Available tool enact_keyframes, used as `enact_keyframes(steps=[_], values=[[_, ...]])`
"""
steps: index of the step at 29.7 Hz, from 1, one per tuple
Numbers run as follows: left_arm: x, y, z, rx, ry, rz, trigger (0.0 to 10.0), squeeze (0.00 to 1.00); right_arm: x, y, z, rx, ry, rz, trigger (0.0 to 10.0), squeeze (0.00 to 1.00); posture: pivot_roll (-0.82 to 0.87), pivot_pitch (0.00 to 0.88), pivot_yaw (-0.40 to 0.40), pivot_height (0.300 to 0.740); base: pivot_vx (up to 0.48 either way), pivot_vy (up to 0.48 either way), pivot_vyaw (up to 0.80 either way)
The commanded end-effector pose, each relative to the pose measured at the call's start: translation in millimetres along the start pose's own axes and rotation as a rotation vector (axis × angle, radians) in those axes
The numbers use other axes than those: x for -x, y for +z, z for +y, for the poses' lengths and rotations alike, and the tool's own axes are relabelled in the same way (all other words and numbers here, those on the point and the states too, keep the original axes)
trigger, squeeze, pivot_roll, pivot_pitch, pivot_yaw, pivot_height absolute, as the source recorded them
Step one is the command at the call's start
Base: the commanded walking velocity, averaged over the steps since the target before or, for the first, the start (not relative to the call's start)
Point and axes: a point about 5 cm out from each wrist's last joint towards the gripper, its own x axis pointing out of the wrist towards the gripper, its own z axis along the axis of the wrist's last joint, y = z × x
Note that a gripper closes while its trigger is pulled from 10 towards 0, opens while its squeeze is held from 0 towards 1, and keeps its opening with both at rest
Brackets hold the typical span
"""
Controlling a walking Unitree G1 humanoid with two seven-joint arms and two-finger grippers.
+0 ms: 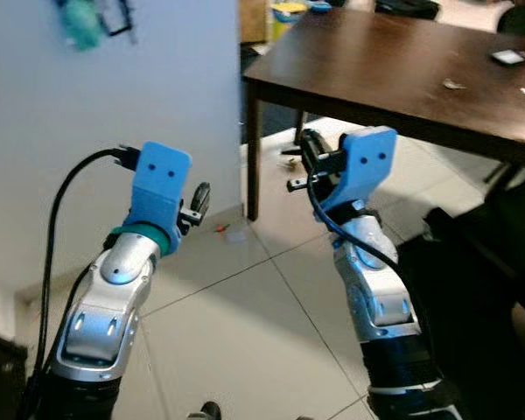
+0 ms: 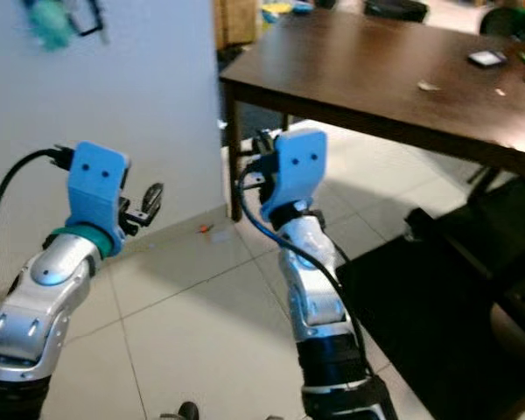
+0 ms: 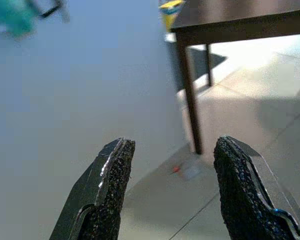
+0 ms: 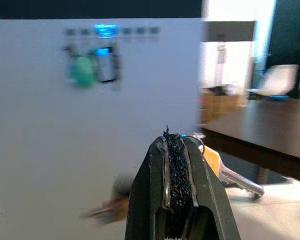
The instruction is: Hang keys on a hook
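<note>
Silver arms, blue wrist housings, black cables, black-fingered claws.

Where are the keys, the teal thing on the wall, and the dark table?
keys [image 4: 235, 179], right wrist view, silver blade beside the shut right pincer.
teal thing [image 4: 81, 70], right wrist view, its blurred middle.
dark table [image 1: 394, 61], left eye view, top with small items on it.

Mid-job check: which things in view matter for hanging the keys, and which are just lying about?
For the job:
- keys, pinched in the shut right gripper
- hook rail on the white wall, a teal item already hanging there
- left gripper, open, holding nothing

Lying about:
- dark wooden table
- small items on it, such as a phone-like object
- red scrap on the floor
</note>
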Motion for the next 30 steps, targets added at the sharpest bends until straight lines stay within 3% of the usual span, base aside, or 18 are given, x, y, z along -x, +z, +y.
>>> enact_keyframes(steps=[1,11,19,30], values=[[3.0,2,-0.6,-0.008,0.002,-0.016,10.0,0.00,-1.9,5,1.9,0.001,0.008,-0.024,10.0,0.00,0.01,0.091,0.095,0.740,0.000,0.000,0.77],[2.4,6,-0.9,-0.021,0.005,-0.053,10.0,0.00,-0.9,4,0.7,-0.013,-0.003,-0.021,10.0,0.00,0.00,0.095,0.097,0.740,0.073,0.000,0.75],[0.4,8,-2.2,-0.024,0.003,-0.057,10.0,0.00,-0.5,6,-0.1,-0.039,-0.018,-0.037,10.0,0.00,0.00,0.097,0.097,0.740,0.418,0.150,0.00],[-3.0,13,-4.9,-0.014,-0.003,-0.081,10.0,0.00,-3.9,20,-11.2,0.028,-0.063,-0.102,10.0,0.00,-0.02,0.087,0.097,0.740,0.410,0.247,0.00]])
